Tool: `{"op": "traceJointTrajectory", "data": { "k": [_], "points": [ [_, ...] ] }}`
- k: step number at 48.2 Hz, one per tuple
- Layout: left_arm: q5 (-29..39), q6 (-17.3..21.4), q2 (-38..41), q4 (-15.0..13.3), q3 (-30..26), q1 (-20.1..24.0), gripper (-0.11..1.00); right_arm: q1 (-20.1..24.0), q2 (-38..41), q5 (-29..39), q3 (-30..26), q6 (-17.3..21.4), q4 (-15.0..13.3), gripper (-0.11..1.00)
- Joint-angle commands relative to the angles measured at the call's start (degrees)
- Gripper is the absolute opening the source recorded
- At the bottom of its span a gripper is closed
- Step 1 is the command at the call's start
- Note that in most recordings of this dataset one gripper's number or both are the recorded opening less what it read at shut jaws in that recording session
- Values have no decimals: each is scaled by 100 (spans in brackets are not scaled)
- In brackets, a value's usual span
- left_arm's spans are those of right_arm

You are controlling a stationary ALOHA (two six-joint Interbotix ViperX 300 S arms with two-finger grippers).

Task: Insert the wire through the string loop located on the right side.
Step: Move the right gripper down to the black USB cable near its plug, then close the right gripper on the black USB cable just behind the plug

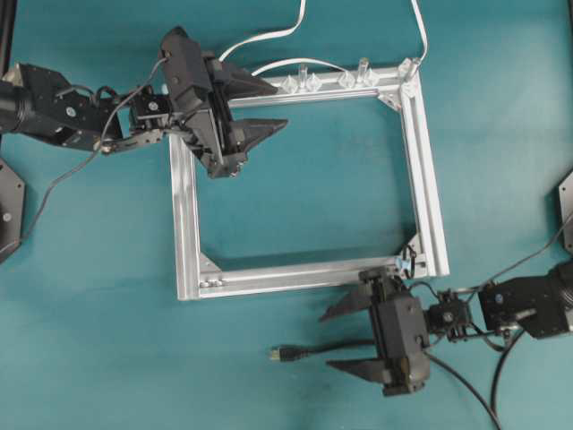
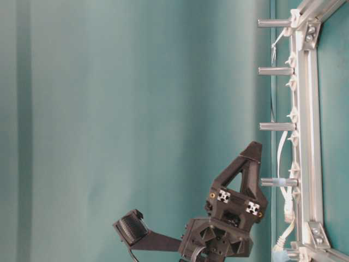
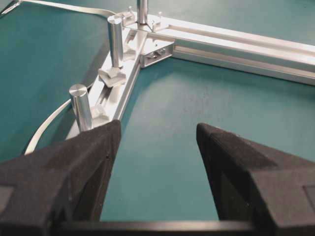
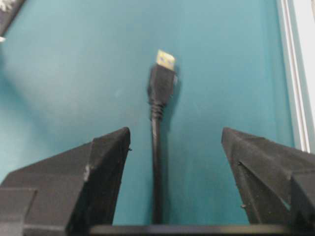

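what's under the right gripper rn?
The wire lies on the table between the open right gripper fingers, plug pointing ahead, untouched. Farther back, the gripper body covers the cable's run in the overhead view.

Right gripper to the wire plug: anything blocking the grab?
Nothing visible. The right gripper is open, the wire runs between its fingers on bare table, plug ahead of it. The aluminium frame sits off to one side.

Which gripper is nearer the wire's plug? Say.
Right. The right gripper straddles the wire just behind its plug; the left gripper hovers over the frame's far corner.
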Motion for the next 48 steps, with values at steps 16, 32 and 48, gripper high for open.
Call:
{"op": "traceJointTrajectory", "data": {
  "k": [16,32,48],
  "points": [
    [-18,-97,-114,18,-105,-35,65,44,202,-62,-149,-18,53,83],
    [-18,-97,-105,18,-114,-35,65,44,369,-26,-255,-18,44,83],
    [-18,-97,-105,18,-114,-35,65,44,360,53,-246,-132,53,81]
  ]
}}
